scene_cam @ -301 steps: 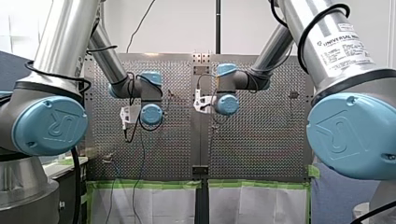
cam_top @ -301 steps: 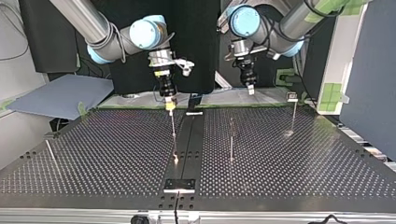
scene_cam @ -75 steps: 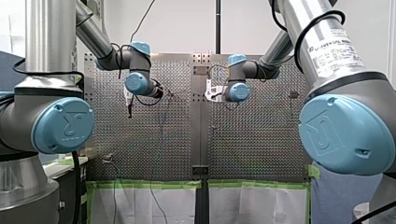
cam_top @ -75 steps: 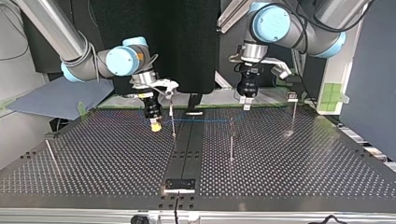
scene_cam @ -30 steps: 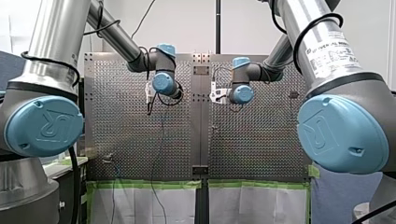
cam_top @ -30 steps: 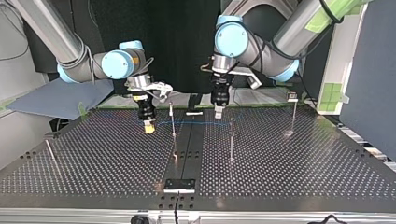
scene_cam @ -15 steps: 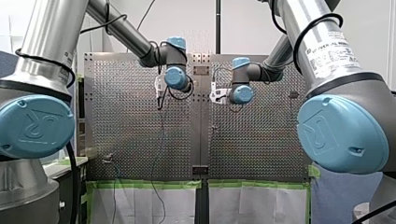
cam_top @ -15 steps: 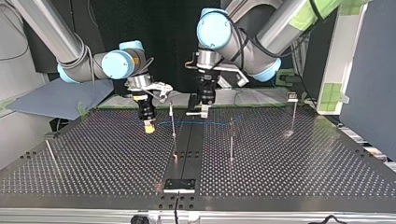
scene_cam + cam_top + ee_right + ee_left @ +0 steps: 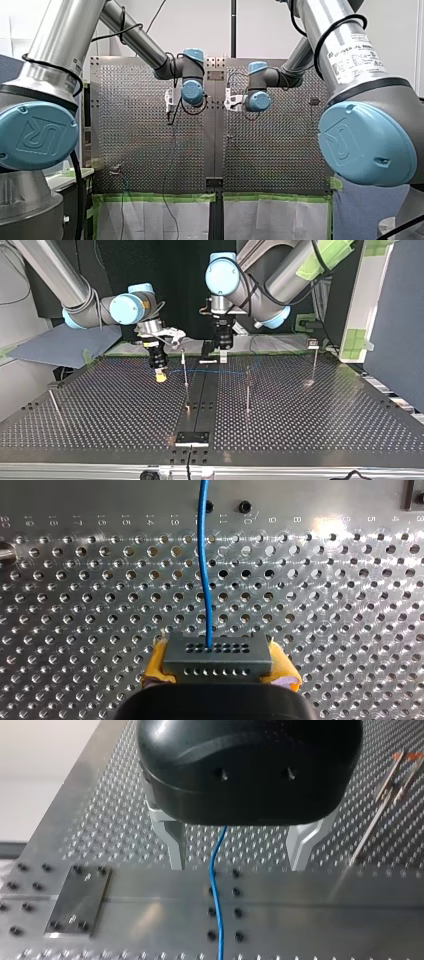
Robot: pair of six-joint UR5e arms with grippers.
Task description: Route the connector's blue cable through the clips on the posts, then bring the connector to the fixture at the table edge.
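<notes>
- The robot's right arm is coming in from the upper left of the top view. The right end effector (image 9: 160, 374) is hanging low over the perforated table (image 9: 325, 410), a little left of centre.
- In the right wrist view its yellow pads (image 9: 156, 666) are clamping the connector (image 9: 218, 659) from both sides. The connector is a grey block, and its face with rows of small holes is pointing ahead.
- The blue cable (image 9: 204, 560) is leaving that face and running straight ahead of the end effector over the table's holes.
- In the top view the cable is showing as a thin blue line across the middle of the frame. It is running from the right end effector past a thin upright post (image 9: 185, 369) toward a second post (image 9: 247, 387) right of centre. I cannot tell whether it is sitting in a clip on either one.
- The left arm is reaching in from the upper right of the top view. The left end effector (image 9: 222, 357) is hanging at upper centre, over the table's far side.
- In the left wrist view its metal fingers (image 9: 175, 845) are standing wide apart. The cable is passing between them and touching neither, so they are gripping nothing.
- A third post (image 9: 315, 362) is standing at the right of the top view, well apart from both end effectors.
- A small dark plate (image 9: 192, 438) is lying at the bottom centre, at the table's near edge, well apart from the connector.
</notes>
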